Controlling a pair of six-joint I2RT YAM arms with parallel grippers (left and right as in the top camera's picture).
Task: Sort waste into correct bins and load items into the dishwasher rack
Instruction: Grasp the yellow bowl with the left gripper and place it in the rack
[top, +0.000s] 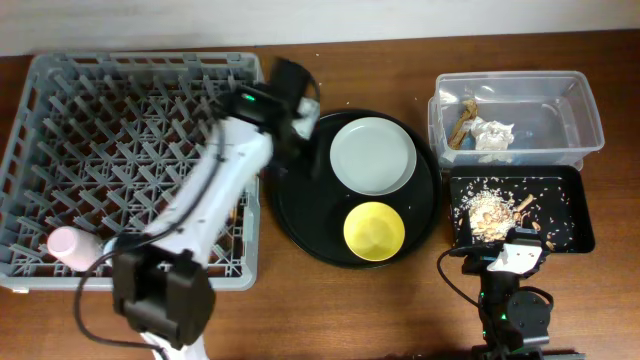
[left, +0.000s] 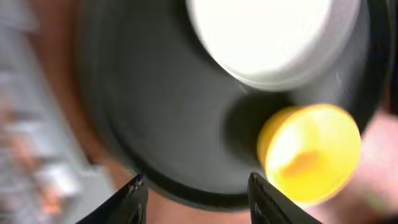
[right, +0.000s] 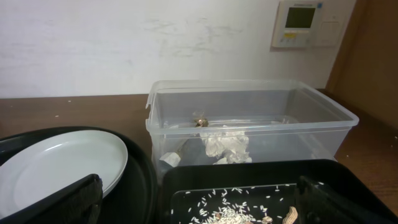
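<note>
The grey dishwasher rack (top: 60, 130) fills the left and holds a pink cup (top: 65, 243) at its near left corner. The grey-green plate (top: 372, 155) and yellow bowl (top: 374, 229) lie on the round black tray (top: 300, 215). My left gripper (top: 300, 108) hovers over that tray's far left edge. In the blurred left wrist view it is open (left: 196, 196) and empty, with the plate (left: 273, 31) and bowl (left: 311, 152) ahead. My right gripper (top: 515, 255) is open (right: 199, 208) and empty at the near edge of the black rectangular tray (right: 261, 174). The blue cup is partly in view beside the pink cup, and the chopsticks are out of view.
The clear tub (top: 580, 110) at the far right holds a brown wrapper (top: 462, 125) and white tissue (top: 493, 135). The black rectangular tray (top: 570, 215) in front of it holds food scraps (top: 490, 205). The left arm (top: 215, 190) lies across the rack's right side.
</note>
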